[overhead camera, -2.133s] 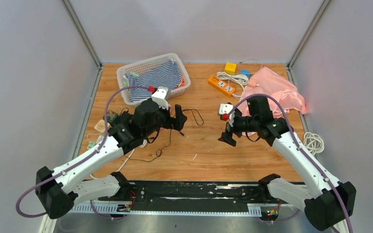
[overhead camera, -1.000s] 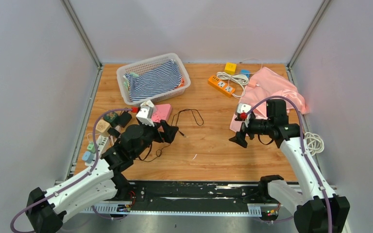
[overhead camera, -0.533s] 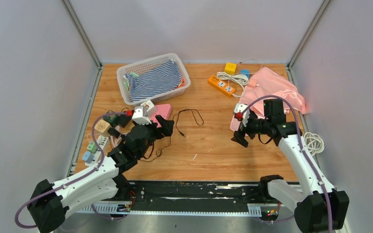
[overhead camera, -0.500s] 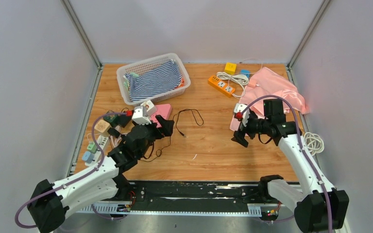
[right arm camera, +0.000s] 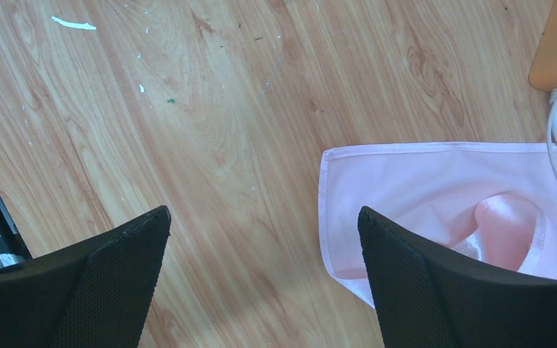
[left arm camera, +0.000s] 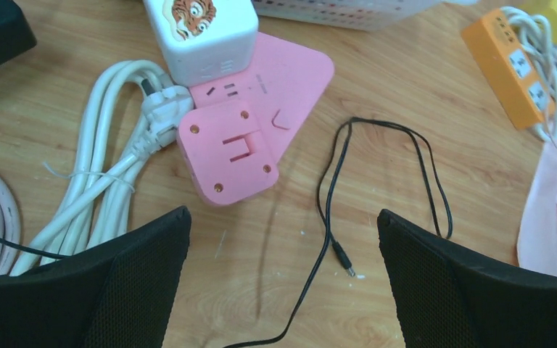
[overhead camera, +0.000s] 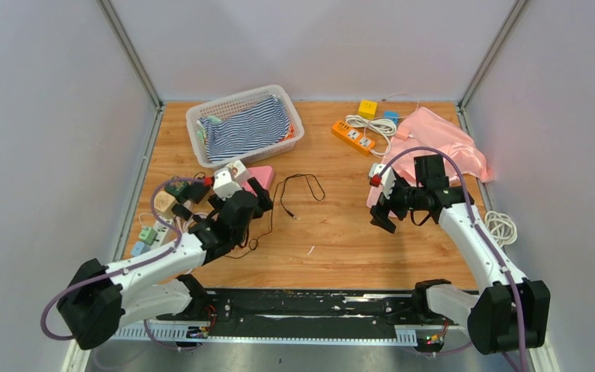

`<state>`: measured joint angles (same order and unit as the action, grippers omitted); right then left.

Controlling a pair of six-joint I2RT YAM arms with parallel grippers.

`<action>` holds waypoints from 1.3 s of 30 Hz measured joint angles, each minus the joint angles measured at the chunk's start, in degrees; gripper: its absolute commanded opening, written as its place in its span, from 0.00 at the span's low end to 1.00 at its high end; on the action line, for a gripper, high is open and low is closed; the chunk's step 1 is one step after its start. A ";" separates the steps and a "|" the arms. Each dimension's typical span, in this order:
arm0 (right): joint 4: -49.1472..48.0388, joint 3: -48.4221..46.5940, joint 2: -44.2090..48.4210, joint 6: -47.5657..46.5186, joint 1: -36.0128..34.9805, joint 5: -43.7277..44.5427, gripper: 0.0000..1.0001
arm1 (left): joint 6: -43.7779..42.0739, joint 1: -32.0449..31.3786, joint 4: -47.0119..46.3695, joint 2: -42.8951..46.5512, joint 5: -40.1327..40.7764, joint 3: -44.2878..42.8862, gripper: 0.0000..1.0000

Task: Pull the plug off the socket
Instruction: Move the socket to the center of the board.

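Observation:
A pink socket (left arm camera: pixel 261 101) lies flat on the wooden table, with a white plug (left arm camera: pixel 201 32) bearing a tiger sticker seated in its far end. A white corded plug (left arm camera: pixel 161 119) sits against the socket's left side. My left gripper (left arm camera: pixel 281 216) hovers open just short of the socket, with only bare wood and a thin black cable (left arm camera: pixel 333 181) between its fingers. From above, the left gripper (overhead camera: pixel 257 195) covers part of the pink socket (overhead camera: pixel 263 172). My right gripper (overhead camera: pixel 383 217) is open over bare wood by the pink cloth (right arm camera: pixel 442 188), holding nothing.
A white basket (overhead camera: pixel 236 94) with striped cloth stands at the back left. An orange power strip (overhead camera: pixel 352 136), a yellow cube (overhead camera: pixel 368 108) and the pink cloth (overhead camera: pixel 441 139) lie at the back right. Small adapters (overhead camera: pixel 163 203) and white cords crowd the left edge; a coiled cord (overhead camera: pixel 500 227) lies right.
My left gripper has shifted down and to the left. The right gripper has edged slightly to the right. Both stay open.

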<state>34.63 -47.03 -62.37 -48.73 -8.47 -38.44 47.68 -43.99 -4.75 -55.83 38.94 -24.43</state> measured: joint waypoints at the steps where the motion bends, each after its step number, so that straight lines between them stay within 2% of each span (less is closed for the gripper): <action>1: -0.04 -0.11 -0.17 0.00 -0.04 0.15 1.00 | 1.86 0.09 2.99 -2.29 1.14 -2.38 1.00; 4: -0.09 -0.17 -0.59 0.00 -0.04 0.61 1.00 | 6.23 1.31 10.29 -8.26 3.10 -9.84 1.00; 7: -0.09 -0.17 -0.76 0.00 -0.04 0.96 1.00 | 8.57 3.91 11.69 -11.96 2.38 -13.73 0.99; 14: -0.09 -0.17 -0.79 -0.09 -0.07 1.66 1.00 | 10.25 9.55 13.20 -16.94 -0.85 -14.64 0.96; 21: -0.09 -0.17 -0.83 -0.15 -0.07 2.14 1.00 | 12.33 11.54 13.66 -18.53 -3.52 -15.06 0.94; 27: -0.09 -0.20 -0.83 -0.17 -0.09 2.47 1.00 | 15.91 16.61 11.41 -19.06 -8.61 -13.11 0.89; 31: -0.09 -0.20 -0.83 -0.15 -0.24 2.47 1.00 | 17.18 17.44 10.62 -19.37 -10.82 -11.54 0.86; 35: -0.07 -0.20 -0.83 -0.20 -0.68 2.49 1.00 | 17.90 18.23 9.03 -19.78 -13.18 -11.10 0.78; 39: -0.07 -0.20 -0.81 -0.22 -0.92 2.49 1.00 | 18.73 18.80 7.52 -19.80 -14.36 -10.16 0.77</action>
<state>34.57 -47.22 -63.18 -48.95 -9.39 -35.94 66.41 -25.19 2.76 -75.64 24.58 -34.59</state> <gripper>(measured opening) 0.999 0.775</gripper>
